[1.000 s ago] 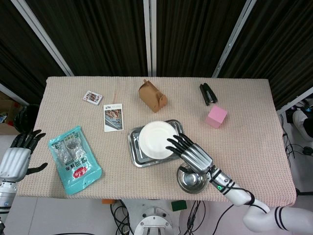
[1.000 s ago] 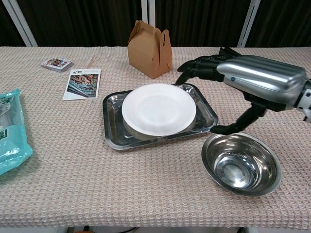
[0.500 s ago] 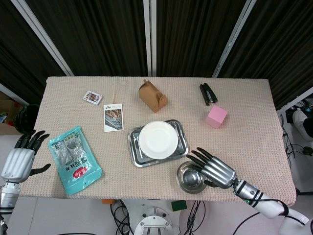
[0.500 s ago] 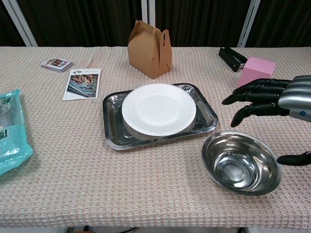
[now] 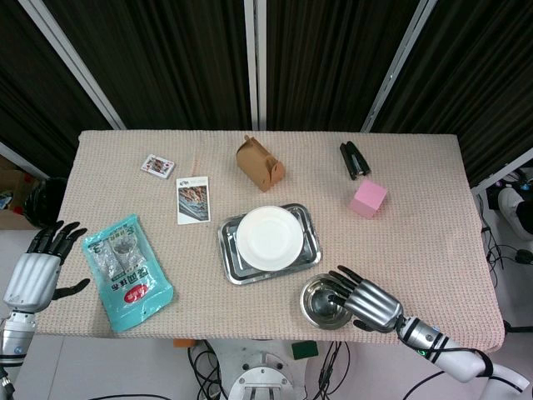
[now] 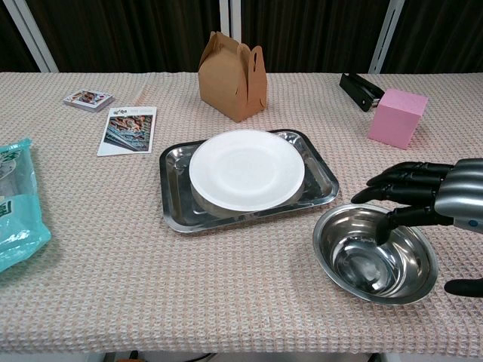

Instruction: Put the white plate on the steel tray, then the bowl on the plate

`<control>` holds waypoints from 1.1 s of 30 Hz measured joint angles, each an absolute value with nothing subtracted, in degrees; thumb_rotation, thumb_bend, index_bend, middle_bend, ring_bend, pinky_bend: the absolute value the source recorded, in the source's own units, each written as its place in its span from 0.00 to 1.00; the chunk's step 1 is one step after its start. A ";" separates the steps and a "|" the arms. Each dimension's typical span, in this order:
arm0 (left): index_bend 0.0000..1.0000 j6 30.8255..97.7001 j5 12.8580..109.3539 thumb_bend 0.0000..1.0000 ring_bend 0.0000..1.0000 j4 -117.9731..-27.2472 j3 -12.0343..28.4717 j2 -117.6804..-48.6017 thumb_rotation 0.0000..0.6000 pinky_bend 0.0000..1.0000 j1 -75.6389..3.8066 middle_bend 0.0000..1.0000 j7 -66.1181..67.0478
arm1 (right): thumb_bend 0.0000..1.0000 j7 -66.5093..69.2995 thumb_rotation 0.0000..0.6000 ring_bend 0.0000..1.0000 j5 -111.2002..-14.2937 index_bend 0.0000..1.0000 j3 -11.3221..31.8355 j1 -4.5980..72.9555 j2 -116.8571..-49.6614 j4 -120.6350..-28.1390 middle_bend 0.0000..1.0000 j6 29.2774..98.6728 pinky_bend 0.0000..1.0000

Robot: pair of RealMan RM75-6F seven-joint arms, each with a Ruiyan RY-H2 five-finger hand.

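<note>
Over the bowl [image 6: 375, 253], right hand [image 6: 432, 202] empty, fingers spread; left hand [image 5: 35, 271] likewise.

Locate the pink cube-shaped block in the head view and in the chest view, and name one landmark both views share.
Head view: the pink cube-shaped block lies right of centre, just below the black stapler-like object.
Chest view: the block sits at upper right, right of and nearer than that black object.
Shared landmark: the brown paper gable box, to the block's left in both.
</note>
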State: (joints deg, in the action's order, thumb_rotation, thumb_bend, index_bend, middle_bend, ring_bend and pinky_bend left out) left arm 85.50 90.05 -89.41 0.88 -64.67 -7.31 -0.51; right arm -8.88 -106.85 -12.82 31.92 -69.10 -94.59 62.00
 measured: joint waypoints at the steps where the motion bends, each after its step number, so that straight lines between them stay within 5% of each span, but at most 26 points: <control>1: 0.17 85.47 89.93 0.02 0.07 -89.45 0.87 -64.59 1.00 0.13 -7.27 0.13 -0.51 | 0.19 -9.25 1.00 0.00 -107.06 0.37 -12.77 31.83 -69.55 -94.18 0.04 61.98 0.00; 12: 0.17 85.08 89.51 0.02 0.07 -88.66 0.90 -64.86 1.00 0.13 -7.24 0.13 -1.22 | 0.23 -14.61 1.00 0.00 -109.03 0.43 -11.84 30.91 -73.77 -90.14 0.05 61.97 0.00; 33: 0.18 86.07 88.97 0.02 0.07 -88.51 1.38 -64.57 1.00 0.13 -6.63 0.13 -1.42 | 0.48 -13.37 1.00 0.00 -112.81 0.76 -10.81 30.24 -78.61 -83.62 0.12 68.29 0.00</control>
State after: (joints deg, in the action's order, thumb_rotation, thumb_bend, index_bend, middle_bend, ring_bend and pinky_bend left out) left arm 86.07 88.97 -88.51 1.38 -64.57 -6.63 -1.42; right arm -13.37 -112.81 -10.81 30.24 -78.61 -83.62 68.29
